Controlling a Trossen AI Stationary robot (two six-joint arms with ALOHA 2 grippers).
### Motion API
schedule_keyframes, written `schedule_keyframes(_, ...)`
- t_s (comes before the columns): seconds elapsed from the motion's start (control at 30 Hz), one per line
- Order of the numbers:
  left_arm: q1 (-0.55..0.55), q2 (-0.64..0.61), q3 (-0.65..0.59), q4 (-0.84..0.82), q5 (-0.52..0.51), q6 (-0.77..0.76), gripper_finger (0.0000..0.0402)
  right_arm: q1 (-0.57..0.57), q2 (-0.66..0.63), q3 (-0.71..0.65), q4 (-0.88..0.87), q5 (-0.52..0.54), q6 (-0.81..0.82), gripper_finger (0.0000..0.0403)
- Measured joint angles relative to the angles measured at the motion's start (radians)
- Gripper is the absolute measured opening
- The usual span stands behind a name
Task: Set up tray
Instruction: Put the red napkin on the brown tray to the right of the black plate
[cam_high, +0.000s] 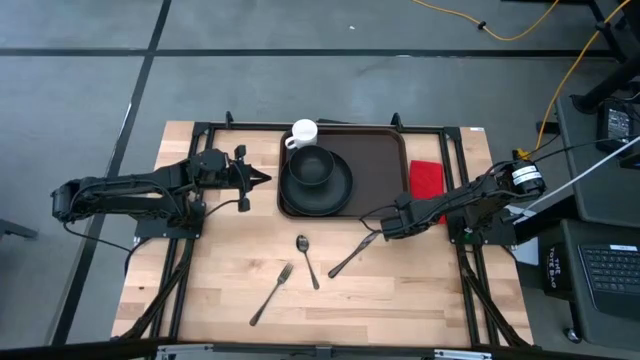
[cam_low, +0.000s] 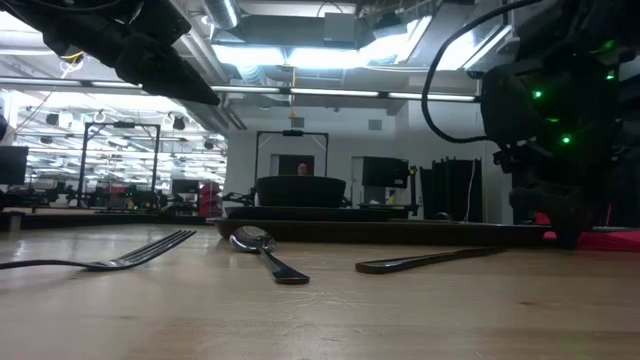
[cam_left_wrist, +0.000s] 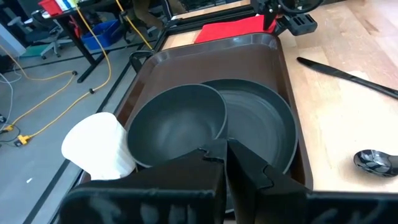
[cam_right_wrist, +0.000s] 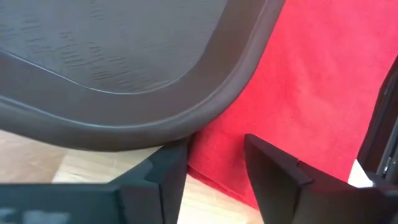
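Note:
The dark brown tray lies at the table's far middle. On its left half sits a round black plate with a black bowl on it. A white cup stands at the tray's far left corner. A red napkin lies flat on the table beside the tray's right rim. My right gripper is open and low over the napkin's near left edge, by the tray's near right corner. My left gripper is shut and hovers just left of the tray, pointing at the plate. My right gripper stands open with one finger at the tray's corner and the other over the red napkin, coming from above and the right side. I cannot tell whether either finger touches the cloth.
A fork, a spoon and a knife lie on the bare wood near the tray's near rim. The knife's end lies close to my right gripper. A black frame borders the table top on the left, right and far sides.

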Motion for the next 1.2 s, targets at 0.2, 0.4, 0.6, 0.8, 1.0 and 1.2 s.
schedule_keyframes(0.2, 0.000, 0.000, 0.000, 0.000, 0.000, 0.000, 0.0006, 0.000, 0.001, 0.000, 0.008, -0.012, 0.035, 0.0121)
schedule_keyframes(0.4, 0.000, 0.000, 0.000, 0.000, 0.000, -0.001, 0.0006, 0.000, 0.003, -0.002, 0.010, -0.030, 0.053, 0.0053)
schedule_keyframes(0.6, -0.001, 0.000, 0.000, 0.000, 0.001, -0.001, 0.0006, -0.001, 0.002, -0.002, 0.003, -0.057, 0.068, 0.0016)
schedule_keyframes(0.8, -0.001, 0.000, 0.000, 0.000, 0.001, -0.001, 0.0006, -0.001, 0.004, 0.013, -0.036, -0.086, 0.110, 0.0016)
schedule_keyframes(1.0, -0.001, 0.000, 0.000, 0.000, 0.001, -0.001, 0.0006, -0.001, 0.006, 0.070, -0.114, -0.127, 0.110, 0.0016)
schedule_keyframes(1.2, -0.001, 0.000, 0.000, 0.000, 0.001, -0.001, 0.0006, 0.000, 0.005, 0.143, -0.234, -0.112, 0.110, 0.0015)
